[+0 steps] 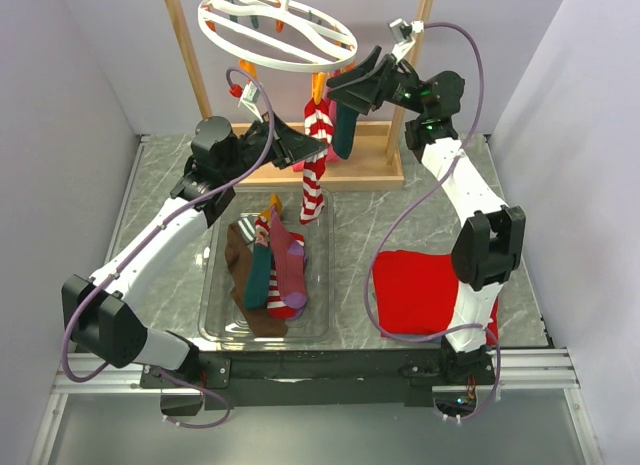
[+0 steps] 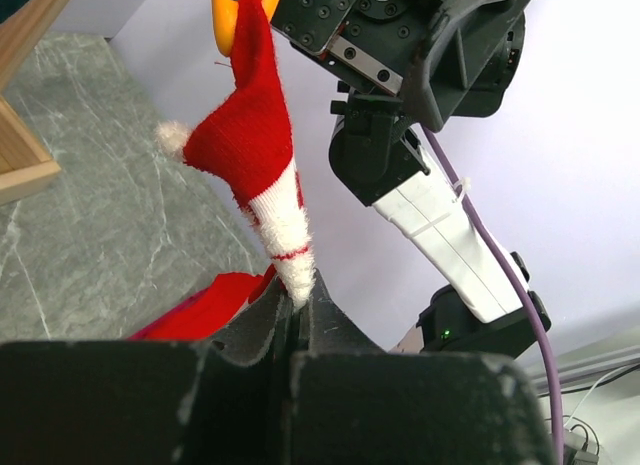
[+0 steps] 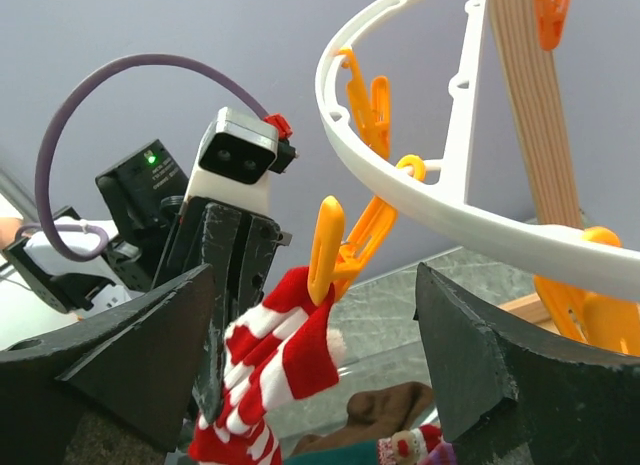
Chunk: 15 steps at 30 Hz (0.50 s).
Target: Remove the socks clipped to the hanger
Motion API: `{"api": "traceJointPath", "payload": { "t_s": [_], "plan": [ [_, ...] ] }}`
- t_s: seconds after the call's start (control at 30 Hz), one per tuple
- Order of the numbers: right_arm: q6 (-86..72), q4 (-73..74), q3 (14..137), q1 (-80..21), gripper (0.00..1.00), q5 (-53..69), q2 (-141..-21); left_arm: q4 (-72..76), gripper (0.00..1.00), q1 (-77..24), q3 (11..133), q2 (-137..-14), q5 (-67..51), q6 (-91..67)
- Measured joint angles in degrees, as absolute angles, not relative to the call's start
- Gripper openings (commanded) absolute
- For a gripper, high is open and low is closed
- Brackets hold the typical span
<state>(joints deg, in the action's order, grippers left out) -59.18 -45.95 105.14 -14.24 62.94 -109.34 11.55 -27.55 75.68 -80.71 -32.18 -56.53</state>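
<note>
- Toward the back of the tabletop point(image 1: 165, 190), a white ring hanger point(image 3: 470, 220) is hanging inside a wooden stand point(image 1: 185, 45), with orange clips dangling from its rim.
- One orange clip point(image 3: 325, 250) is biting the top edge of a red-and-white striped sock point(image 1: 313, 195), which is drooping from it above the far end of a clear tray point(image 1: 213, 285).
- The left hand point(image 2: 302, 290) is pinching this striped sock partway down its length, its fingers pressing together on the fabric while the clip is gripping the top end.
- The right hand point(image 3: 312, 275) is hovering at the level of the ring with its fingers standing wide apart, one on each side of that clip, and it is grasping nothing.
- A dark teal sock point(image 1: 343, 135) is hanging just to the right of the striped one, under the right hand; its clip is hiding behind that hand in the overhead view.
- Inside the tray, several loose socks are lying in an overlapping heap: a brown sock point(image 1: 238, 267) on the left, a teal sock point(image 1: 258, 277) across it, a magenta-purple sock point(image 1: 291, 257) on the right, and a second striped sock point(image 1: 283, 307) peeking out at the near end.
- A red folded cloth point(image 1: 425, 290) is lying flat on the tabletop to the right of the tray, just beside the right arm's lower links.
- A bit of pink cloth point(image 1: 298, 165) is showing behind the left hand, near the foot of the stand.
</note>
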Motion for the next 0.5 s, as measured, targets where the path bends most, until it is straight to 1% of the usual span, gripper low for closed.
{"api": "traceJointPath", "payload": {
  "t_s": [0.3,0.5],
  "plan": [
    [-59.64,-45.3,107.31,-15.99,0.82,61.49,-112.22,11.77,0.01,-27.55,75.66,-80.71,-32.36,-56.9],
    [-60.42,-45.69,108.03,-17.15,0.77,59.92,-113.67,11.77,0.01,-27.55,75.53,-80.58,-32.51,-56.93]
  ]
}}
